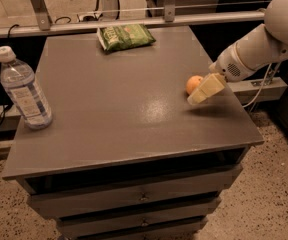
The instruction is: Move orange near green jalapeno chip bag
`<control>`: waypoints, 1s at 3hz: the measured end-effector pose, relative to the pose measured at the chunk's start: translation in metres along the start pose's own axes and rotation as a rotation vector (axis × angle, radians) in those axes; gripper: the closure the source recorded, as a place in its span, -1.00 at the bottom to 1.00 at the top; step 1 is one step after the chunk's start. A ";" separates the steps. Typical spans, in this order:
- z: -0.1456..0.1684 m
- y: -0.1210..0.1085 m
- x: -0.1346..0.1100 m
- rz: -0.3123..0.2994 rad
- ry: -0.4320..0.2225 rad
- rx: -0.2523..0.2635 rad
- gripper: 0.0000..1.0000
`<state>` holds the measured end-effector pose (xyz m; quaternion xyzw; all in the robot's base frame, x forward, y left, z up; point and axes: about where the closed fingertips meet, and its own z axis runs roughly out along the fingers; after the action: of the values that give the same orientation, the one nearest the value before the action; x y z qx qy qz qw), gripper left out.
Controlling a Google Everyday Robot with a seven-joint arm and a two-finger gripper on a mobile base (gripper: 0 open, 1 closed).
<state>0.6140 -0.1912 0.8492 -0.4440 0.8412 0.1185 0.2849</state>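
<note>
The orange [193,83] sits on the grey table top [124,99] near its right edge. The green jalapeno chip bag [125,36] lies flat at the far edge of the table, well apart from the orange. My gripper [205,90] reaches in from the right on a white arm [264,44]. Its pale tip is right beside the orange, on its right and in front, partly covering it.
A clear plastic water bottle [23,89] stands upright near the table's left edge. The table has drawers [139,196] below. A metal rail [134,21] runs behind the table. A cable [259,91] hangs at the right.
</note>
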 end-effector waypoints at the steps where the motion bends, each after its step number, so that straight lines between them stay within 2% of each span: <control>1: 0.001 -0.005 -0.007 0.015 -0.039 -0.004 -0.20; 3: -0.018 -0.010 -0.034 -0.015 -0.127 0.007 0.73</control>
<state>0.6307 -0.1821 0.8839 -0.4409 0.8186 0.1413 0.3400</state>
